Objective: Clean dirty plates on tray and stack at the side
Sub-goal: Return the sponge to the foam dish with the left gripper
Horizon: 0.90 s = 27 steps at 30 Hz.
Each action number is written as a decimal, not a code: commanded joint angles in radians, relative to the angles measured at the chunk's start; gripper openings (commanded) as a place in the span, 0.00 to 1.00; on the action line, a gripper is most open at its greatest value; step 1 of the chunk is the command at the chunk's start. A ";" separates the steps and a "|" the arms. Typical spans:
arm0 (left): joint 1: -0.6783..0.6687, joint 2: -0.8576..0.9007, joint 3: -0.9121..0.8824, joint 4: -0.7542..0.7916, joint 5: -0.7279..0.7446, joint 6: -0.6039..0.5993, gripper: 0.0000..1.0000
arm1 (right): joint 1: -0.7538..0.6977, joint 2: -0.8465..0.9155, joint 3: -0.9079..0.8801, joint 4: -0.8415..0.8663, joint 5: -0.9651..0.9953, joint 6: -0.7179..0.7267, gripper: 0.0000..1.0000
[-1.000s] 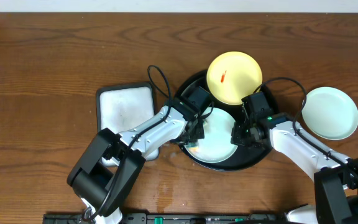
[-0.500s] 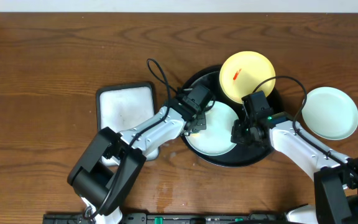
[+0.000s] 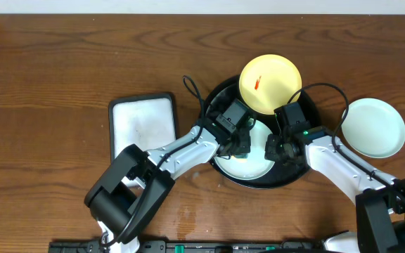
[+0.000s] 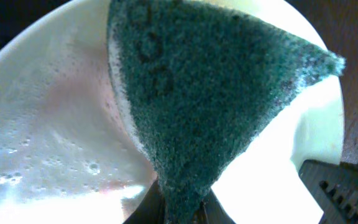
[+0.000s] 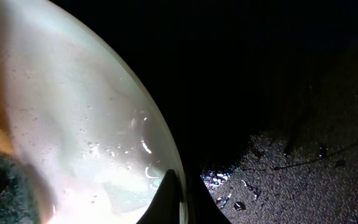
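The black tray (image 3: 295, 177) holds a mint green plate (image 3: 248, 164) and a pale yellow plate (image 3: 271, 84) with a red smear, which leans over the tray's far rim. My left gripper (image 3: 241, 145) is shut on a dark green sponge (image 4: 210, 93) pressed on the soapy green plate (image 4: 48, 137). My right gripper (image 3: 276, 149) is shut on that plate's right rim (image 5: 166, 155), one finger on each side. A second mint green plate (image 3: 373, 127) lies on the table right of the tray.
A white rectangular dark-rimmed tray (image 3: 143, 123) lies left of the black tray. Cables arc over the tray's far side. Wet specks lie on the black tray floor (image 5: 291, 168) beside the held plate.
My left gripper has moved right across the green plate with the sponge. The yellow plate has shifted from the far right back toward the left. My right gripper stays on the rim.
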 commanded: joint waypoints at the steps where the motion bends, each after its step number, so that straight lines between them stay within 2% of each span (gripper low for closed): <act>1: 0.017 0.023 -0.017 -0.090 -0.044 0.029 0.08 | -0.008 0.029 -0.030 -0.030 0.073 -0.023 0.01; 7: 0.072 0.008 -0.006 -0.292 -0.351 0.029 0.07 | -0.008 0.029 -0.030 -0.031 0.073 -0.023 0.01; 11: 0.079 -0.021 0.031 -0.364 -0.452 0.029 0.08 | -0.008 0.029 -0.030 -0.031 0.073 -0.024 0.01; 15: 0.076 -0.075 0.059 -0.407 -0.448 0.028 0.08 | -0.008 0.029 -0.030 -0.037 0.079 -0.038 0.01; 18: 0.078 -0.141 0.064 -0.438 -0.391 0.028 0.07 | -0.008 0.029 -0.030 -0.042 0.080 -0.042 0.01; 27: 0.159 -0.430 0.064 -0.624 -0.332 0.036 0.08 | -0.008 0.029 -0.030 -0.032 0.080 -0.091 0.01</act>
